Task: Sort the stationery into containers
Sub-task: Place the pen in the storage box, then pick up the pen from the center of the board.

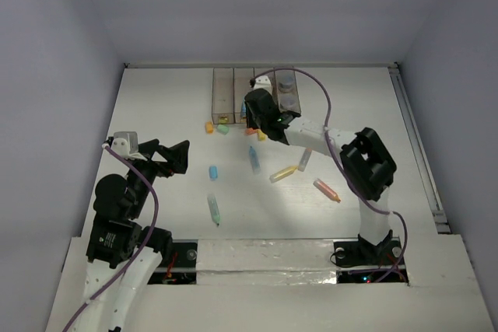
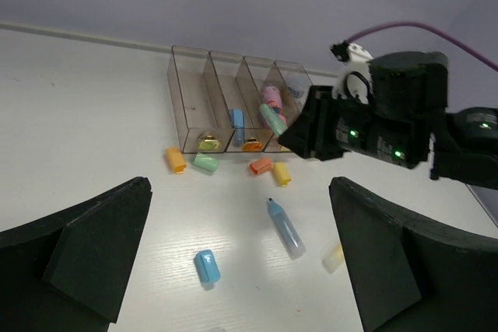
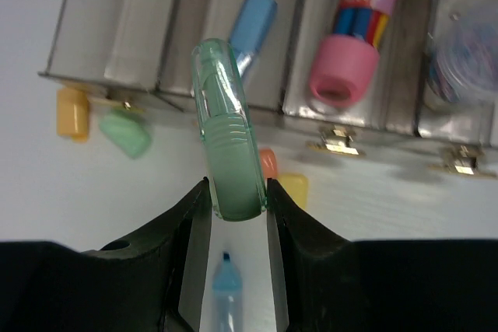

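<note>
Describer: Closest to the lens, the right gripper point(image 3: 236, 192) pinches a green marker point(image 3: 226, 130) by its lower end. Its fingers are narrowed onto the marker, which points toward twelve o'clock.

Listener: Where is that on the worktop point(image 1: 156, 114)?

Describer: Just in front of the containers point(image 1: 215, 95) at twelve o'clock, near the middle bins. The right arm stretches there from its base at five o'clock, with its elbow raised at three.

Listener: How much is sorted?

Describer: Little, I judge. A blue marker point(image 3: 253, 21), a pink marker point(image 3: 350, 44) and some round pieces point(image 3: 467, 52) lie in the bins. Four small caps point(image 1: 208, 126) sit just outside the bins' near ends. About six loose sticks point(image 1: 283, 173) are scattered mid-worktop.

Listener: And the other arm?

Describer: The left gripper point(image 1: 173, 155) hovers at nine o'clock, fingers wide and holding nothing. Its arm is folded above its base at seven.
</note>
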`<state>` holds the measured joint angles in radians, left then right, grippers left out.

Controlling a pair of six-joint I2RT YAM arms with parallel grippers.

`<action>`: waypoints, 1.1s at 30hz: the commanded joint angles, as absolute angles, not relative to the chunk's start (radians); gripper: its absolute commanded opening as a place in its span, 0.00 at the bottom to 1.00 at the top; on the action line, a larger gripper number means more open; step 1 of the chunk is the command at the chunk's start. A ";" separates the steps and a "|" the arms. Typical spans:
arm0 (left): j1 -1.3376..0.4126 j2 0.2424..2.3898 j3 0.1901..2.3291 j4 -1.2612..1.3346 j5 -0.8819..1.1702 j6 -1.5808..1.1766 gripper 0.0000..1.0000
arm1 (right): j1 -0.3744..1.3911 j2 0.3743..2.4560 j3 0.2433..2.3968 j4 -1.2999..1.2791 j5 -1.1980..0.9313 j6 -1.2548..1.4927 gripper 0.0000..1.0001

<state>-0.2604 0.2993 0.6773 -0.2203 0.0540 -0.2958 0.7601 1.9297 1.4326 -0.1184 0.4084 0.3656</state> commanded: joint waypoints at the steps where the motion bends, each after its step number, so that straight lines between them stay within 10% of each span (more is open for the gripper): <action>1: -0.264 0.308 0.669 -0.170 0.071 -0.284 0.99 | 0.753 2.022 1.607 -0.086 0.442 0.313 0.19; 9: -0.264 0.308 0.669 -0.170 0.074 -0.281 0.99 | 0.707 2.173 1.836 -0.165 0.425 0.296 0.20; 18: -0.264 0.318 0.669 -0.172 0.071 -0.281 0.99 | 0.698 2.194 1.876 -0.190 0.410 0.296 0.88; 33: -0.264 0.334 0.672 -0.169 0.083 -0.281 0.97 | 0.825 1.832 1.332 -0.139 0.311 0.379 0.50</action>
<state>-0.2604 0.3244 0.6773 -0.2203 0.0639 -0.2924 0.7822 1.8484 1.3712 -0.1410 0.3210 0.3477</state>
